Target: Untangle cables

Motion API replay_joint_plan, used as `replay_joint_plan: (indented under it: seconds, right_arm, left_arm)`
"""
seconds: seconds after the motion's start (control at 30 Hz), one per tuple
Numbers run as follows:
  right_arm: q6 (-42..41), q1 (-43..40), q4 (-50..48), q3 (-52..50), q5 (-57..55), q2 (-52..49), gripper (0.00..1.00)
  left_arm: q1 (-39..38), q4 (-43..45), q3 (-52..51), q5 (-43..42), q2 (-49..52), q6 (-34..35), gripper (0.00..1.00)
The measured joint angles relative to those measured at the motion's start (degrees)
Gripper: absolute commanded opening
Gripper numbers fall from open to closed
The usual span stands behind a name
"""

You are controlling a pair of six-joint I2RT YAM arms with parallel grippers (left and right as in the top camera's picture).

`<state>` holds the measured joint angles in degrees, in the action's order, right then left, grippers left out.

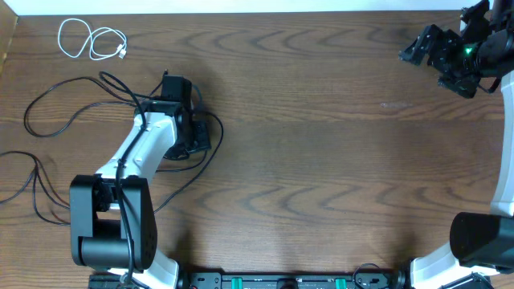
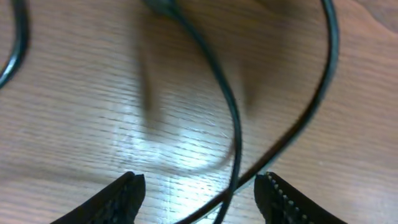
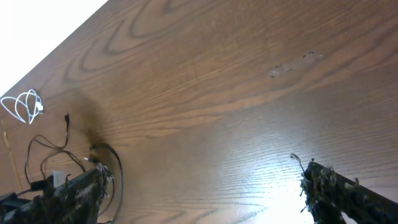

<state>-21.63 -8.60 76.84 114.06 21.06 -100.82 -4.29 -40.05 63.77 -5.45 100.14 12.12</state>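
Several thin black cables (image 1: 56, 100) lie in loose loops across the left of the wooden table. My left gripper (image 1: 191, 130) points down among them. In the left wrist view two black cable strands (image 2: 235, 134) cross on the wood between the left gripper's (image 2: 202, 190) open jaws, nearer the right finger (image 2: 281, 200), and neither finger touches them. A short white cable (image 1: 92, 40) lies coiled at the far left corner, apart from the black ones, and the right wrist view shows this white cable (image 3: 25, 106) too. My right gripper (image 1: 430, 48) hovers at the far right, open and holding nothing (image 3: 205, 190).
The left arm's base (image 1: 108, 229) stands at the front left, with black cable loops (image 1: 32, 189) lying beside it. The right arm's base (image 1: 482, 241) is at the front right. A faint smudge (image 1: 393, 104) marks the wood right of centre.
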Motion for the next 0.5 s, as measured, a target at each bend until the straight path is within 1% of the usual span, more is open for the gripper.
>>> replay_joint_plan:
  seconds: [0.33, 0.4, 0.5]
  right_arm:
    - [0.0, 0.0, 0.0, 0.0, 0.0, 0.0, 0.99]
    - [0.0, 0.0, 0.0, 0.0, 0.0, 0.0, 0.99]
    - [0.0, 0.0, 0.0, 0.0, 0.0, 0.0, 0.99]
  left_arm:
    - [-1.1, 0.2, 0.0, -2.0, 1.6, -3.5, 0.62]
    - [-1.5, 0.4, 0.0, -2.1, 2.8, -3.8, 0.52]
    - [-1.7, 0.7, 0.0, -2.2, 4.2, -4.6, 0.51]
